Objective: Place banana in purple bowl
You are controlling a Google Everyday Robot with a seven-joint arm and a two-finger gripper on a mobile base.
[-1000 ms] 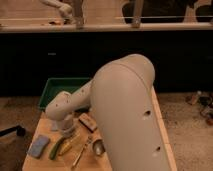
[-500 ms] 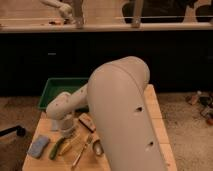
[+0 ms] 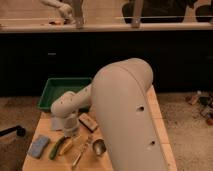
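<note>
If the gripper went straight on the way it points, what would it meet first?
Probably the banana, lying directly below the downward-pointing gripper, beside the green vegetable; depth is unclear.

My big white arm (image 3: pixel 127 115) fills the middle of the view and bends down to the left over the wooden table (image 3: pixel 159 131). At its end my gripper (image 3: pixel 71 133) points down, low over the table and just above the banana (image 3: pixel 67 146). The banana lies close beside a green vegetable (image 3: pixel 56 148). To the left of them is a blue sponge (image 3: pixel 38 146). Behind the gripper a green tray (image 3: pixel 55 87) stands. To the right of the gripper lies a small brown box (image 3: pixel 89 121), and nearer to the camera a metal scoop (image 3: pixel 98 147).
</note>
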